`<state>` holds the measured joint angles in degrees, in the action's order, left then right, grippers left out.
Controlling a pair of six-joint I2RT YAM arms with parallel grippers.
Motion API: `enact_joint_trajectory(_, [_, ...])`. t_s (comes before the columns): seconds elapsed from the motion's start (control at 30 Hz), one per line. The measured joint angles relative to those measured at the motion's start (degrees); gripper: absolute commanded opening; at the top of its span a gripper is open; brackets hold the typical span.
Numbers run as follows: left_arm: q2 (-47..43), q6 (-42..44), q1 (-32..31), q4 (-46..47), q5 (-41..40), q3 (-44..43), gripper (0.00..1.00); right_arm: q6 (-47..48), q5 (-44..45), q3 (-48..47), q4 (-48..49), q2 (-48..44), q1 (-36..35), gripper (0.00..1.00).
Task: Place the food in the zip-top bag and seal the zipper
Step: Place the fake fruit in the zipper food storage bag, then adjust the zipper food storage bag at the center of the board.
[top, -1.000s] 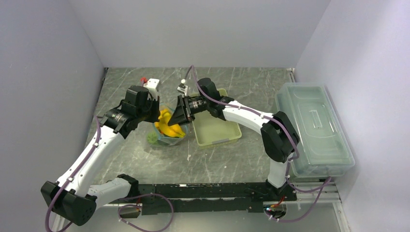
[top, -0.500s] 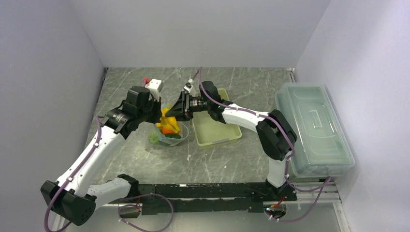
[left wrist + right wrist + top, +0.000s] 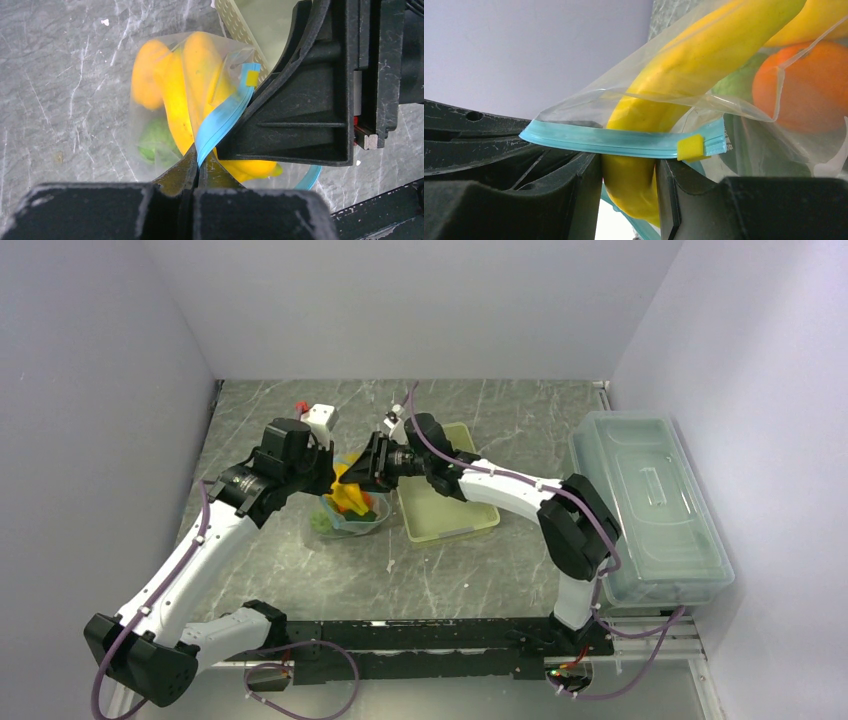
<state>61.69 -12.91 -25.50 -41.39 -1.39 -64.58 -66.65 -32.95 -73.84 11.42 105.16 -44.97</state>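
Top external: my right pincer (image 3: 629, 192) shifted toward tabletop's (image 3: 300, 575) far edge, clamped on banana (image 3: 684, 65); left pincer (image 3: 197, 167) nipped tight on zipper (image 3: 225, 117).

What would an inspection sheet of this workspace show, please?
Surface: grey marbled table, one white speck.
Job's things: bag holds bananas, green ball, orange fruit; zipper open.
Clutter: basket, lidded box.
Grippers: left gripper shut on zipper; right gripper shut on one banana.
Cables: purple cables along the arms.
Surroundings: plain walls.
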Motion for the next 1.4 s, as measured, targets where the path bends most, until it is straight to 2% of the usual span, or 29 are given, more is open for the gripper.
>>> enact_joint_trajectory(0.1, [0.00,0.00,0.00,0.00,0.00,0.00,0.00,1.07,1.66,0.00,-0.98,-0.46,-0.42,0.50])
enact_joint_trajectory(0.37, [0.00,0.00,0.00,-0.28,-0.02,0.00,0.00,2.80,3.50,-0.02,-1.90,-1.01,-0.94,0.61])
enact_joint_trajectory(0.9, [0.00,0.00,0.00,-0.33,-0.22,0.00,0.00,7.52,4.33,0.00,-3.45,-4.92,-0.94,0.61])
enact_joint_trajectory(1.4, [0.00,0.00,0.00,-0.31,-0.42,0.00,0.00,21.40,7.37,0.24,-12.48,-14.03,-0.92,0.61])
